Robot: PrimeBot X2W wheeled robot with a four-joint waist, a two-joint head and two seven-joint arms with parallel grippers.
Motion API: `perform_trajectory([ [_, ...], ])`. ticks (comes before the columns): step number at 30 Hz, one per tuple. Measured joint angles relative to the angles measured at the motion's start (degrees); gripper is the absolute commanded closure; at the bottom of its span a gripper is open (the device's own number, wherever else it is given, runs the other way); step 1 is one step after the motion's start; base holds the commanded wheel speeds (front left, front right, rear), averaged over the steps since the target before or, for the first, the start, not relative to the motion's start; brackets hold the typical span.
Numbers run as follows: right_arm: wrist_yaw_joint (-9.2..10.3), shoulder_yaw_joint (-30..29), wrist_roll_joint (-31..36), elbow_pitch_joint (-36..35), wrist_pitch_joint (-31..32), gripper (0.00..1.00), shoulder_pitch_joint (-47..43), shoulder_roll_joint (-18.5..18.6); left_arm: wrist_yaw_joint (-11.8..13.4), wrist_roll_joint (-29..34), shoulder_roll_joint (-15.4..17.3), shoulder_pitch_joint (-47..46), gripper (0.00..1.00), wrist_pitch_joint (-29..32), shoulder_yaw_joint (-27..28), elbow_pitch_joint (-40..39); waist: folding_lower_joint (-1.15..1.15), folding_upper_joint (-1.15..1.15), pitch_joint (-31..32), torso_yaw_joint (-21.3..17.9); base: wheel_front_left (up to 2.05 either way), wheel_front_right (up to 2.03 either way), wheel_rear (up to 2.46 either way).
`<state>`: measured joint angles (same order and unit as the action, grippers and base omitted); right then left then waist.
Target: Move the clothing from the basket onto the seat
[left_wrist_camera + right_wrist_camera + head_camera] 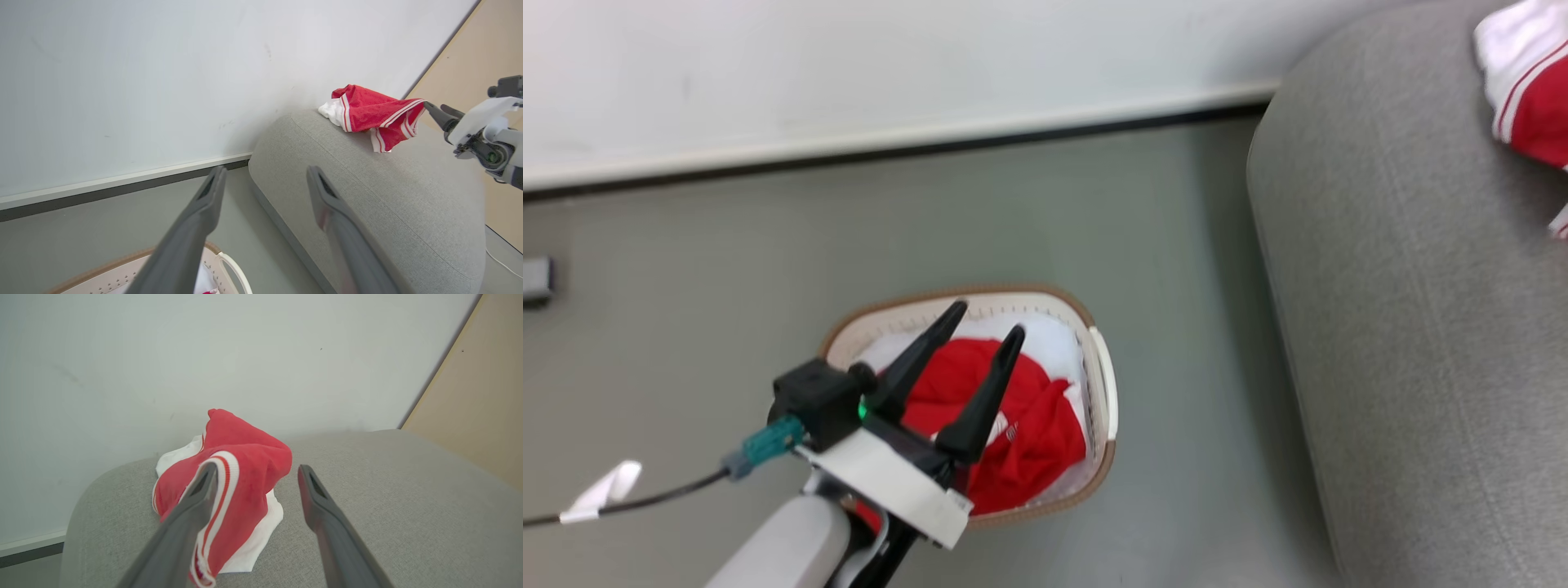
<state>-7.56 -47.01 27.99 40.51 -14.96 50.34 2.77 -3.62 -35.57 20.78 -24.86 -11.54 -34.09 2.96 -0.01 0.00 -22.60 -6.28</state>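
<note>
Red clothes [1029, 441], with some white cloth among them, lie bunched in the basket [1107, 384]. It stands on the grey floor [686, 286], near the rounded end of the sofa [1405, 327] but not touching it.

From the head camera I see my left gripper [988, 318] raised over the basket, its two dark fingers spread wide with nothing between them. Through its own wrist camera the fingers point out past the basket rim toward the white wall [122, 81] and the end of the sofa. A dark cable [662, 496] with a white tag [605, 486] trails off from that wrist to the left.

One red and white garment [245, 457] sits crumpled on top of the sofa, close to the wall. My right gripper [257, 467] is right at it, low over the cushion, with the jaws standing fully apart and not closed on anything. The striped hem of the garment runs down against the inner side of the gripper's left-hand finger in the wrist camera. I cannot tell whether the cloth is caught on that finger or only resting beside it. The other finger is clear of the cloth, over bare grey fabric. From the left wrist camera the garment's striped corner reaches out to the right gripper's fingertips.
</note>
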Motion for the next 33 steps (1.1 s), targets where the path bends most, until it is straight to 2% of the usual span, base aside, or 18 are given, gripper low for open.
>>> perform_trajectory([
  [6,0.00,12.02,-11.91,-9.38,-0.09,0.00,-14.86,0.10,1.25,-1.58,-0.31,5.49,0.00,-1.71,1.10,2.53,0.00,0.00,6.20,0.02,0.00,0.00,0.00],
  [12,0.00,19.71,-19.31,-15.49,-0.08,0.00,-25.22,1.10,2.67,-2.26,-1.38,9.97,0.00,-3.03,3.14,4.10,-0.01,0.01,12.24,0.51,0.00,0.00,0.00],
  [21,0.00,28.47,-24.35,-22.03,-0.09,0.00,-38.79,0.96,4.70,-0.15,-3.03,16.35,0.00,-3.58,7.58,5.98,-0.01,0.00,20.27,3.49,0.00,0.00,0.00],
  [29,0.00,34.34,-28.48,-24.70,-0.09,0.00,-45.98,0.18,4.66,6.22,-5.70,22.40,0.00,-3.60,14.58,5.71,0.00,0.00,23.83,7.85,0.00,0.00,0.00],
  [33,0.00,37.84,-32.17,-24.28,-0.09,0.00,-48.35,0.11,3.56,8.95,-7.82,24.61,0.00,-3.60,18.04,6.97,0.00,0.00,24.72,9.49,0.00,0.00,0.00],
])
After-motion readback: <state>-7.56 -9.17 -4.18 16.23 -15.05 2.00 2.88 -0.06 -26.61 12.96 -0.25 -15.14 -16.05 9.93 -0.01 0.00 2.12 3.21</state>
